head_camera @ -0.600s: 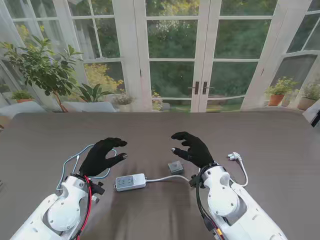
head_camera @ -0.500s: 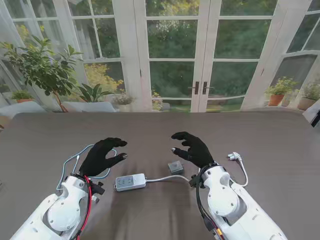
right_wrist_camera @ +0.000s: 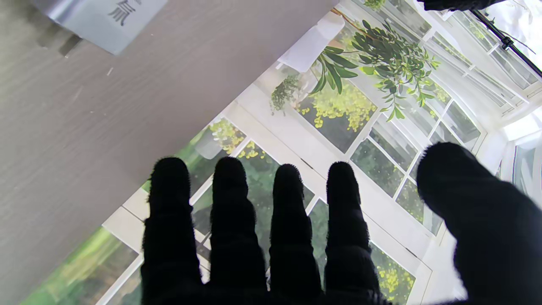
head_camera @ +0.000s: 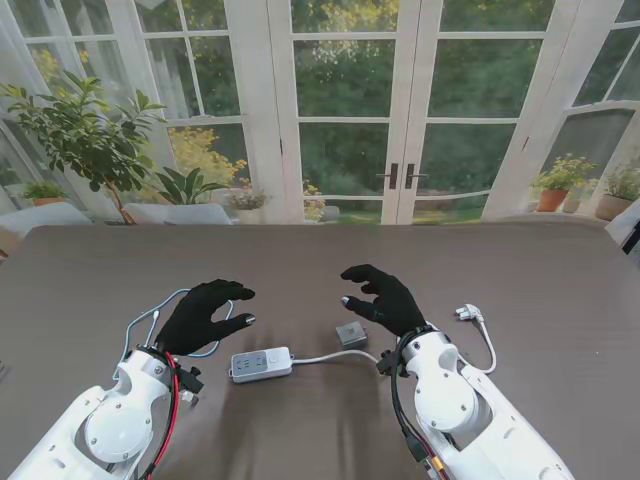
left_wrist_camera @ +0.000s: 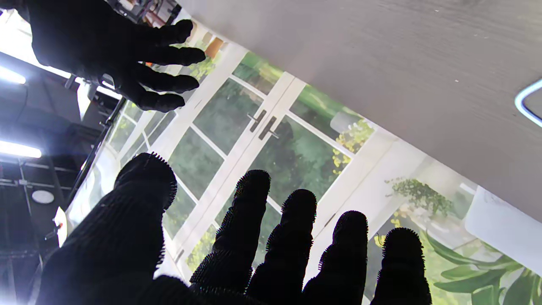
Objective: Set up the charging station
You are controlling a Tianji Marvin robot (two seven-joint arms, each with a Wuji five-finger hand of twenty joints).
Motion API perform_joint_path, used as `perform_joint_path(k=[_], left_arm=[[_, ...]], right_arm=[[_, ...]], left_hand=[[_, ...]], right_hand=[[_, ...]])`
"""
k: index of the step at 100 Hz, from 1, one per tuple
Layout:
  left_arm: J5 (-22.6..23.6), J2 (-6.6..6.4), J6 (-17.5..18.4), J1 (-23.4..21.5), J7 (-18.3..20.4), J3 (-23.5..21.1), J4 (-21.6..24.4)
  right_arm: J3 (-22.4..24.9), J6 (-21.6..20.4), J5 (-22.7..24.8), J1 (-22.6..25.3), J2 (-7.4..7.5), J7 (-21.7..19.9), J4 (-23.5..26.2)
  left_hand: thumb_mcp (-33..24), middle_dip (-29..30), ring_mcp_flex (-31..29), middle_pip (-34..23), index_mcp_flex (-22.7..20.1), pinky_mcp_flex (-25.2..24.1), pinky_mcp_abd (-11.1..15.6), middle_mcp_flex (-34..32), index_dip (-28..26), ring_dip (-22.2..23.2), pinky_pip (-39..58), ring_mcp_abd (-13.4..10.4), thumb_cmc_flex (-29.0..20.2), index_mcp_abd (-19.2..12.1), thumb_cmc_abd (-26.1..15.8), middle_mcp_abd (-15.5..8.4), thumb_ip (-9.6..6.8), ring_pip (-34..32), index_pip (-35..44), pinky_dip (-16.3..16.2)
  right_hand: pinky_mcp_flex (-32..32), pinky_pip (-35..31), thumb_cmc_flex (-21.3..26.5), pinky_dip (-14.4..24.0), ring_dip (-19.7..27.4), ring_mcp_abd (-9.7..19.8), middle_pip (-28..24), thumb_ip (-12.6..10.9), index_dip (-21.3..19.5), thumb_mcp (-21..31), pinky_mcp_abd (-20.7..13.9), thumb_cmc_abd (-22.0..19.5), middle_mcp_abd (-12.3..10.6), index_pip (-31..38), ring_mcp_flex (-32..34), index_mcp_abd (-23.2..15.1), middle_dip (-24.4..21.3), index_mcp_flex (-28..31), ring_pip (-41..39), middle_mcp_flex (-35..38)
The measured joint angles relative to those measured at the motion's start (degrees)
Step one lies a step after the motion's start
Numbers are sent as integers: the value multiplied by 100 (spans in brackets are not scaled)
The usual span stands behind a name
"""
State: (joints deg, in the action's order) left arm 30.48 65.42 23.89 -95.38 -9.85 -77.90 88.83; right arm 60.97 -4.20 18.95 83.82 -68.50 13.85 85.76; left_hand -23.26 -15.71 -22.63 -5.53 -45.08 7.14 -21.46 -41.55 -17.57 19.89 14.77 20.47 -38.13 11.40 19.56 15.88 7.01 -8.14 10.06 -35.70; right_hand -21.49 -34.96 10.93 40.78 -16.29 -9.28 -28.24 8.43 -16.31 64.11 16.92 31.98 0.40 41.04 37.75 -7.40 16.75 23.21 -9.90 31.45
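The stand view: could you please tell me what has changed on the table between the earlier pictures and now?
The left hand and its forearm have shifted slightly to the left and a little nearer to me; it is open and holds nothing. The right hand has edged very slightly farther from me, also open and empty. The power strip, the small grey adapter, the white plug and the pale blue cable have not moved.

Power strip on table. Adapter right of strip, slightly farther. Plug far right of strip. Cable loop left of strip.
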Motion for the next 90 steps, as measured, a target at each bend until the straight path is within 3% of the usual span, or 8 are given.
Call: perform_joint_path(k=[32,41,52,64,90], left_arm=[[806,-156,-640,-875,418,-819,866],[865,-192,-865,-1158,712,-1063,1121],[906,-255,-910,-1330,1121,-1246,1267],[1414,-343,-945,-1486,1487,-1440,1432],[1853,-522,-1068,-1592,2257,-1538,1552]], right_arm=[[5,1,-83,-26,-3,-46,-59],[-3,-15,-85,-37,-3,-46,-75],[-2,-27,-108,-40,-3,-47,-85],[11,-45,-140,-39,-7,-42,-87],[19,-60,-215,-38,-16,-29,-93]], left_hand=[[62,-65,-132,-68,-195,121,-8,-153,-48,120,1,12,-63,0,0,9,0,-90,102,-145],[62,-64,-134,-70,-302,126,-14,-153,-69,123,1,14,-63,0,0,9,0,-143,129,-153],[62,-71,-134,-84,-294,129,-16,-223,-84,125,1,9,-63,-10,6,-57,0,-146,130,-168],[63,-72,-134,-84,-304,132,-16,-223,-95,126,1,1,-63,-64,107,-105,0,-149,131,-222],[34,-129,-271,-87,-273,285,-16,-223,-119,126,2,-89,-63,-137,287,-225,0,-230,131,-232]], right_hand=[[1,7,0,2,0,0,10,0,1,0,0,0,40,12,0,35,0,69,0,66],[1,7,0,4,0,0,30,0,1,0,0,0,40,11,0,36,-1,69,0,128],[2,9,0,4,0,0,7,0,1,0,0,0,41,12,0,74,-1,69,0,136],[2,11,0,5,0,0,7,0,1,0,0,0,43,12,0,86,-6,69,0,138],[2,13,0,7,0,0,7,0,1,0,0,0,84,12,0,148,-9,77,0,141]])
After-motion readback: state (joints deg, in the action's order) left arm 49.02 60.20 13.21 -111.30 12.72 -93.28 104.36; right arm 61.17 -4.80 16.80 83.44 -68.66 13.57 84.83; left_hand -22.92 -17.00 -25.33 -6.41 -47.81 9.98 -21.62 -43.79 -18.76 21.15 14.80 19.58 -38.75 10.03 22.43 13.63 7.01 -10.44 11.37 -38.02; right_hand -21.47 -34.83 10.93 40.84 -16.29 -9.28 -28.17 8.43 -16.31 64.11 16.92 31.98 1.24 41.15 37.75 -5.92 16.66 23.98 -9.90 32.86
